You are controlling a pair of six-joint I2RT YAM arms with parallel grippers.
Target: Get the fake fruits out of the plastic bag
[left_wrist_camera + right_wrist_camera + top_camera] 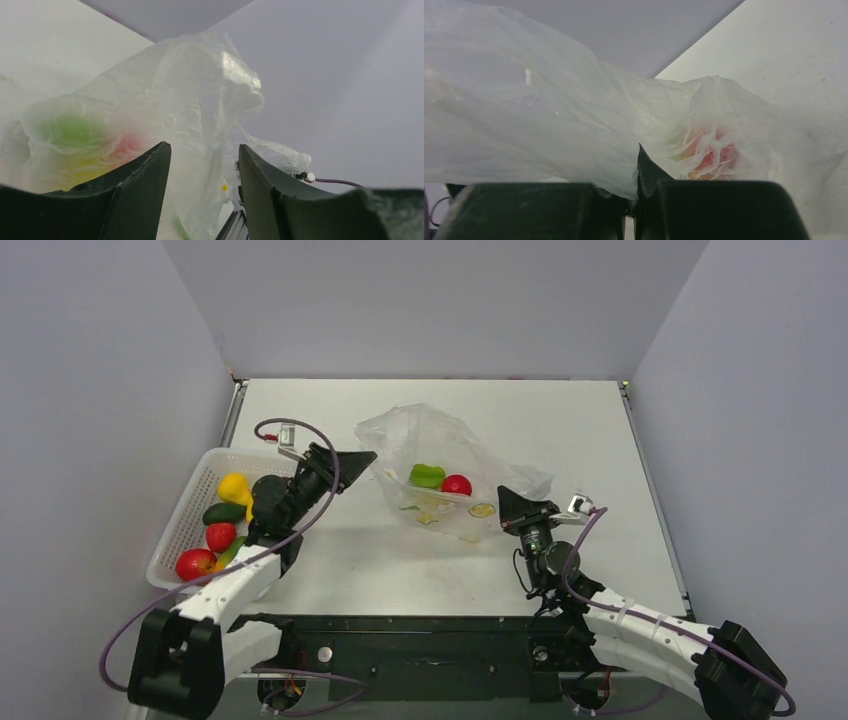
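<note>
The plastic bag lies at the table's middle with a green fruit and a red fruit inside; printed lime slices show on its film. My right gripper is shut on the bag's right corner; in the right wrist view the film is pinched between the jaws and the red fruit shows through it. My left gripper is open at the bag's left edge. In the left wrist view the bag fills the space ahead of the spread fingers, with green and red blurs inside.
A white lattice basket stands at the left, holding a yellow fruit, a dark green one and two red ones. Grey walls close in the table's back and sides.
</note>
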